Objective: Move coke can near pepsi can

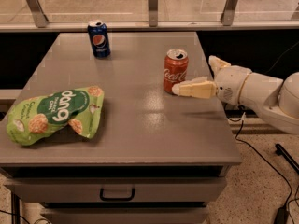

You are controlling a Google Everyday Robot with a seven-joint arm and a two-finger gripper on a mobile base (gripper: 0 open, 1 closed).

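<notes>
The coke can (175, 71), red-orange with white script, stands upright right of the middle of the grey table (135, 125). The pepsi can (99, 38), dark blue with a round logo, stands upright near the table's far edge, left of the coke can and well apart from it. My gripper (194, 74) reaches in from the right at can height with its fingers spread open. The near finger (194, 88) has its tip at the coke can's lower right side. The far finger (217, 62) is off to the can's right. The gripper holds nothing.
A green snack bag (56, 114) lies on the table's front left. A glass railing with metal posts (153, 4) runs behind the table. A drawer with a handle (117, 193) is below the front edge. Cables (261, 153) lie on the floor at right.
</notes>
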